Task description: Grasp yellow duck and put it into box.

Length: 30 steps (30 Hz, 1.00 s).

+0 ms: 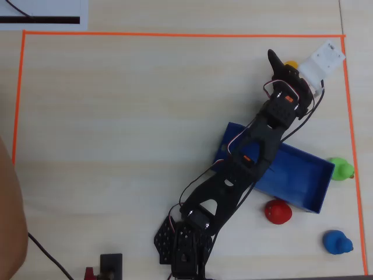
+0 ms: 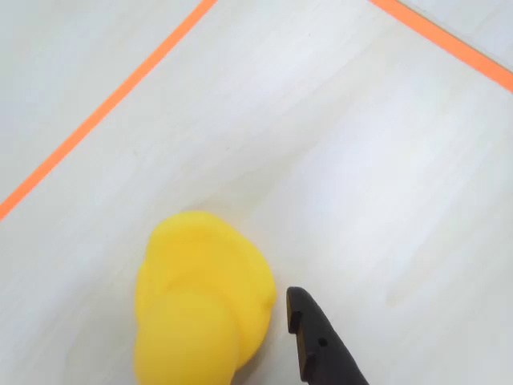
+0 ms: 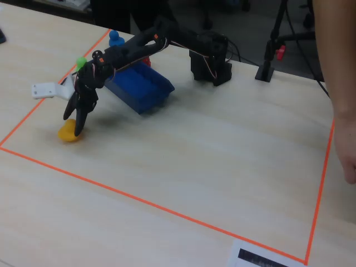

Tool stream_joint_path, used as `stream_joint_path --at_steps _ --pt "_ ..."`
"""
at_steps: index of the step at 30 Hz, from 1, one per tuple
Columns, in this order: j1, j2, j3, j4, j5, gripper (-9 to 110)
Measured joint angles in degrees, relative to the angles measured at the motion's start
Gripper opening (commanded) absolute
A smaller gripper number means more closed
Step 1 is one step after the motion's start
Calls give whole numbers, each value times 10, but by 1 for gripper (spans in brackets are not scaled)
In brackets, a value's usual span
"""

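The yellow duck [image 2: 200, 309] sits on the pale table near the corner of the orange tape. In the overhead view only a bit of it [image 1: 292, 64] shows beside the arm's head. My gripper [image 3: 73, 125] is open and lowered over the duck [image 3: 67, 134], its jaws astride it. In the wrist view one black finger [image 2: 319, 343] stands just right of the duck with a small gap; the other finger is out of view. The blue box [image 1: 303, 175] lies under the arm's middle, open and empty where it shows.
A green duck [image 1: 341, 169] sits by the box's right end, a red duck [image 1: 278, 212] below it, and a blue duck [image 1: 337, 242] at the lower right. Orange tape [image 1: 175, 34] frames the work area. A person's arm [image 3: 342, 83] is at the left edge.
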Motion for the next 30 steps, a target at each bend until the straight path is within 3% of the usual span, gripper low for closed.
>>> stream_joint_path --at_steps 13,21,30 --pt "-1 -97 -106 0 -25 55" --pt "-1 -98 -107 30 -110 18" --pt "4 -98 -110 42 -126 7"
